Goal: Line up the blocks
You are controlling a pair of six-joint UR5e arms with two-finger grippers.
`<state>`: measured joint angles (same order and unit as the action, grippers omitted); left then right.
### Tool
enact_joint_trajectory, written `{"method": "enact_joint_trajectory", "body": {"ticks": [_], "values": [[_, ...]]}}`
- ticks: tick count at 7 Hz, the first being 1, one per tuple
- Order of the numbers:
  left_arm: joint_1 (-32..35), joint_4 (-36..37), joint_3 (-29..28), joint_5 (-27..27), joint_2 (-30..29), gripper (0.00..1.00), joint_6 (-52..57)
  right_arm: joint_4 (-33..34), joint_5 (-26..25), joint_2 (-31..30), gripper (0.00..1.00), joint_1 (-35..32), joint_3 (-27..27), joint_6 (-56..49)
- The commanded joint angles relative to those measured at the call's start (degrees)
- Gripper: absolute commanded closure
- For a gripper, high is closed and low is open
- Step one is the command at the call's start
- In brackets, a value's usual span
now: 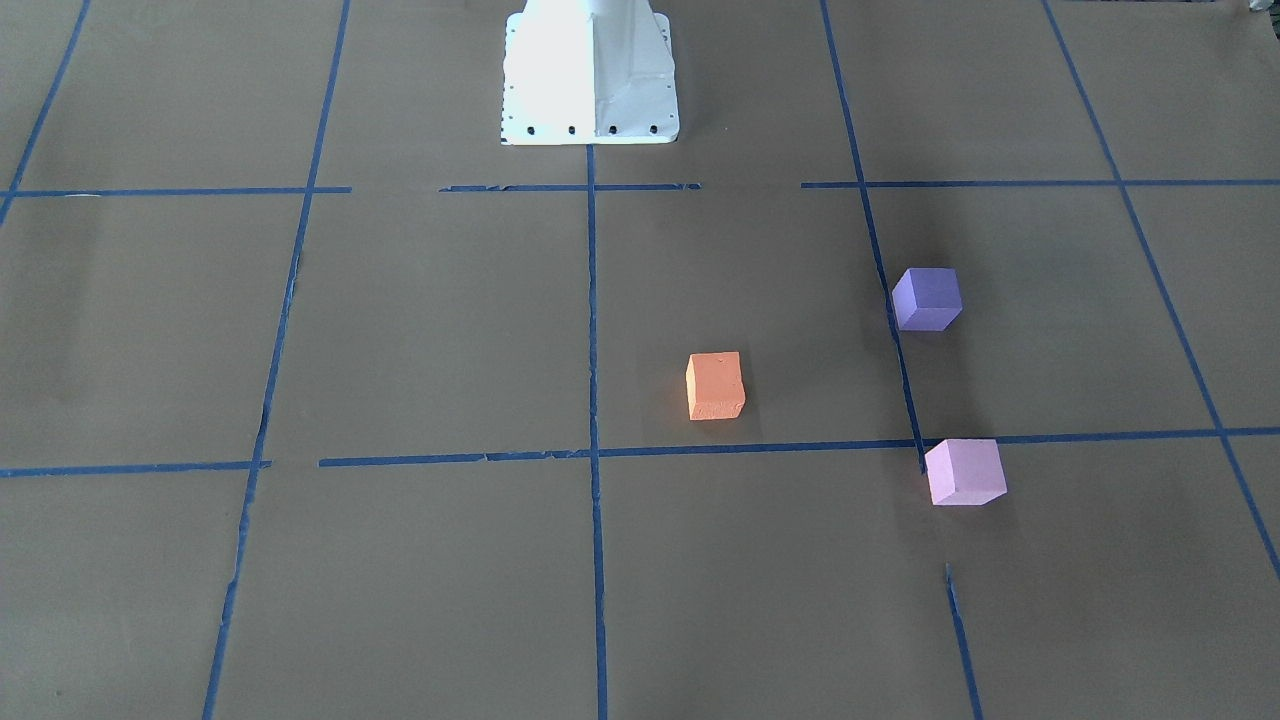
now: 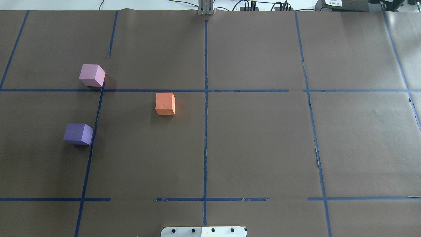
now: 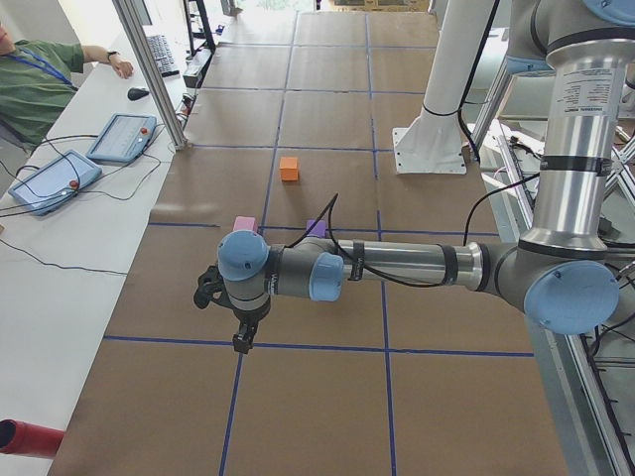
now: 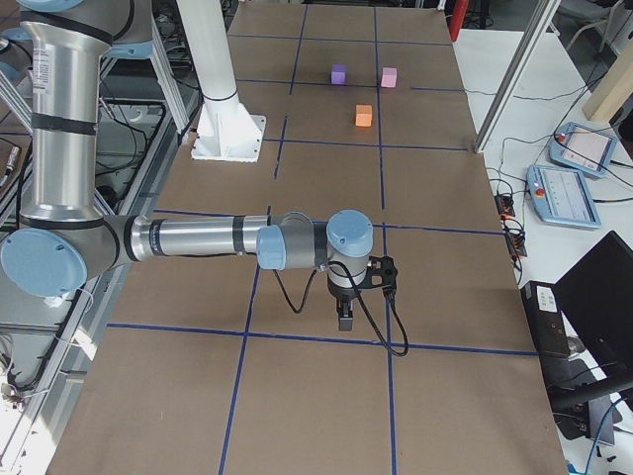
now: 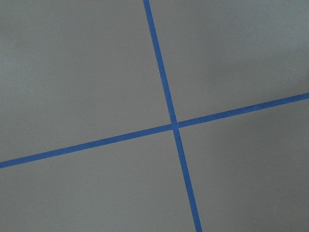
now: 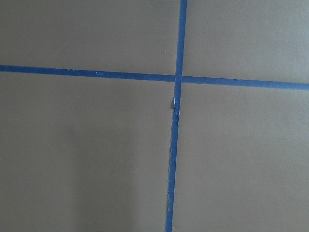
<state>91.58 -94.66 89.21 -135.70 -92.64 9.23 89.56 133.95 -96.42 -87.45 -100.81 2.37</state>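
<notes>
Blocks on my screens number three, all apart from one another and not in a line. I take the robot's white base plate [image 2: 204, 231] as my mark. The orange block [image 2: 165, 103] sits out ahead of the base plate, a little toward the robot's left. The purple block [image 2: 78, 134] lies farther to the robot's left of the base plate and somewhat farther from it than the orange one, just beside a strip of blue tape [image 2: 205, 131]. The pink block [image 2: 92, 75] is the farthest of the three from the base plate, also on the robot's left, with one corner at a tape crossing. All three rest flat on the brown paper [image 2: 263, 148] that covers the table.

From the left end camera I see the left arm [image 3: 397, 266] stretched out level, well to the robot's left of the base plate, with the left gripper [image 3: 241, 342] pointing down over a tape line. From the right end camera the right arm [image 4: 198, 237] reaches out the same way on the other side of the base plate, its right gripper [image 4: 344, 319] pointing down above the paper. Neither tool is near a block. I cannot tell how far either one is open; the side cameras are my only look at them. Both wrist cameras show me brown paper and a tape crossing.
</notes>
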Motion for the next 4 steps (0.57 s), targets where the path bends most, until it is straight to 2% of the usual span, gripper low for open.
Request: {"method": "enact_joint_trajectory", "body": {"ticks": [1, 3, 4], "values": [[0.0, -0.1, 0.4, 0.0, -0.1, 0.00, 0.1, 0.0, 0.0, 0.0, 0.00, 0.0, 0.0, 0.0], [-0.3, -0.2, 0.5, 0.0, -0.3, 0.00, -0.2, 0.0, 0.0, 0.0, 0.00, 0.0, 0.0, 0.0], [-0.4, -1.5, 0.6, -0.1, -3.3, 0.00, -0.3, 0.0, 0.0, 0.0, 0.00, 0.0, 0.0, 0.0]]}}
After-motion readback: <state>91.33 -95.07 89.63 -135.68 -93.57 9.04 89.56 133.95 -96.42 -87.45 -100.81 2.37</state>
